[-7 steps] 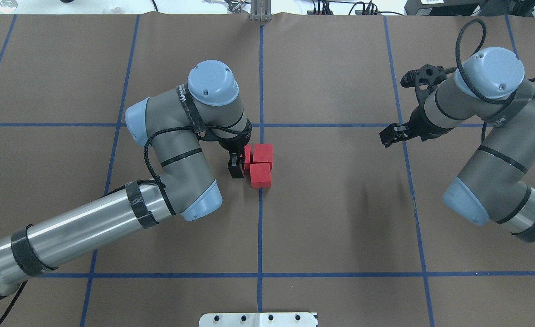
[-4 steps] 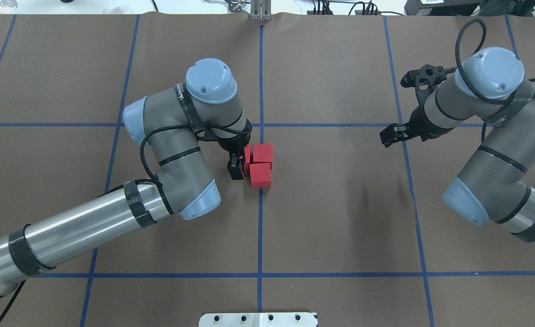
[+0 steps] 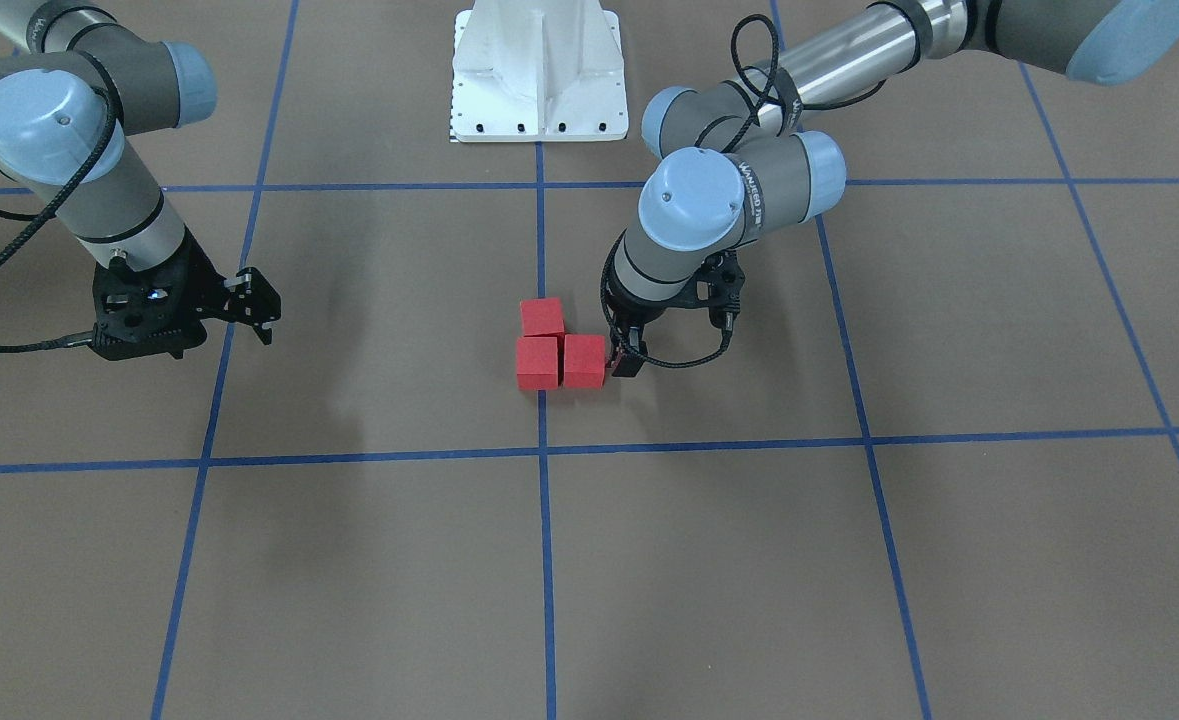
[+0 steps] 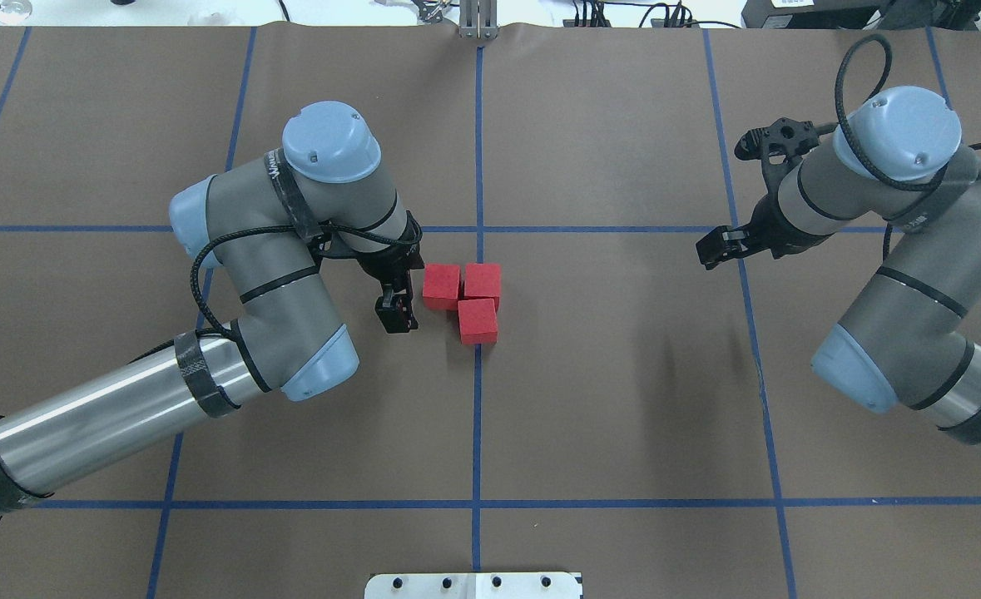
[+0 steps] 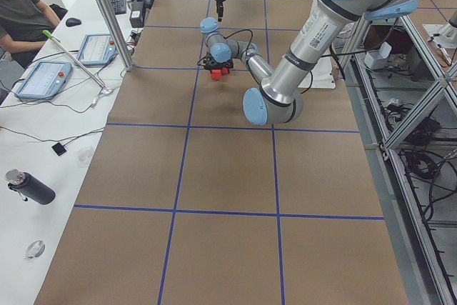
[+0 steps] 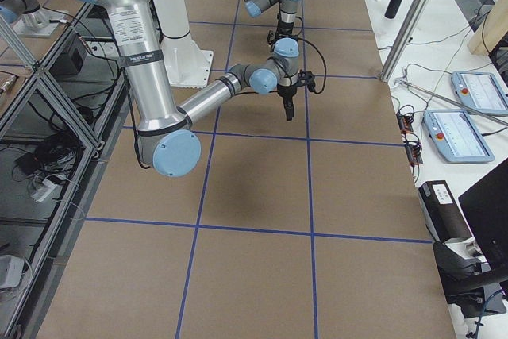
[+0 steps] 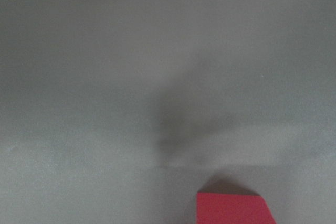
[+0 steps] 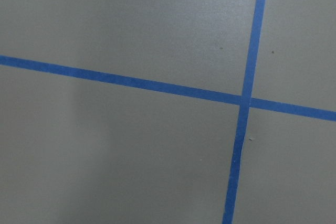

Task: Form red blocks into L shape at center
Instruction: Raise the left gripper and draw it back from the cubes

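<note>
Three red blocks lie touching in an L at the table's centre cross: one [image 4: 441,285] on the left, one [image 4: 483,281] beside it, one [image 4: 478,320] nearer me. They also show in the front-facing view [image 3: 583,360]. My left gripper [image 4: 396,301] is open and empty, just left of the left block with a small gap; it also shows in the front-facing view [image 3: 624,358]. The left wrist view shows one block's corner [image 7: 233,209] at the bottom edge. My right gripper [image 4: 716,248] hangs open and empty far to the right, above a tape line.
Blue tape lines [image 4: 478,416] divide the brown table cover into large squares. The white robot base plate [image 3: 537,70] stands at my side of the table. An operator [image 5: 21,12] with tablets and a bottle sits along the far side.
My left gripper has drawn back to the left, leaving the left red block against the other two. The right arm has not moved.
</note>
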